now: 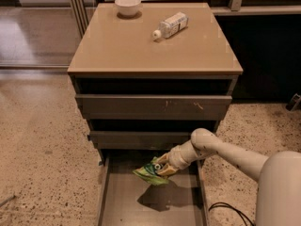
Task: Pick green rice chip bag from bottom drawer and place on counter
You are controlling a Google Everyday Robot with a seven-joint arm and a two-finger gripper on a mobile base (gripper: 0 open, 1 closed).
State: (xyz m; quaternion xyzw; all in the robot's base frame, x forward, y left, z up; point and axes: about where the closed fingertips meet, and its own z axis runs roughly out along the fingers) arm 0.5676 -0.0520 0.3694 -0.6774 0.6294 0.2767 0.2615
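The green rice chip bag [149,172] hangs in the air above the floor of the open bottom drawer [122,204], casting a shadow on the drawer bottom. My gripper [161,165] is shut on the bag's right end and holds it lifted, just below the front of the middle drawer. My white arm reaches in from the lower right. The beige counter [127,44] is the cabinet's top, well above the gripper.
A white bowl [128,5] stands at the counter's back left. A white bottle with a label [171,25] lies on its side near the back middle. Two upper drawers [153,106] stick out slightly above the gripper. Speckled floor surrounds the cabinet.
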